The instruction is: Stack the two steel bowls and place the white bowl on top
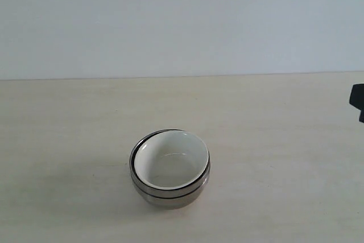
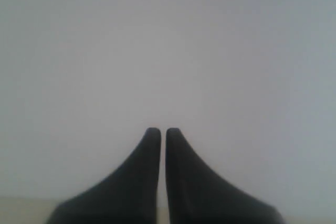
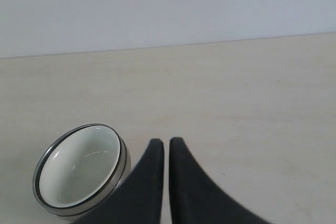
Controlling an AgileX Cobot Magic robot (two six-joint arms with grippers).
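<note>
The two steel bowls (image 1: 170,194) stand nested on the table, near its front and a little left of centre. The white bowl (image 1: 173,160) sits inside them on top, slightly tilted. In the right wrist view the same stack (image 3: 122,167) holds the white bowl (image 3: 76,169) beside my right gripper (image 3: 166,141), which is shut, empty and apart from the stack. Only a dark piece of the right arm (image 1: 357,101) shows at the exterior view's right edge. My left gripper (image 2: 160,130) is shut on nothing and faces a plain pale wall; it is outside the exterior view.
The light wooden table (image 1: 284,140) stretches around the stack, with a pale wall (image 1: 182,21) behind its far edge. Nothing else stands on it.
</note>
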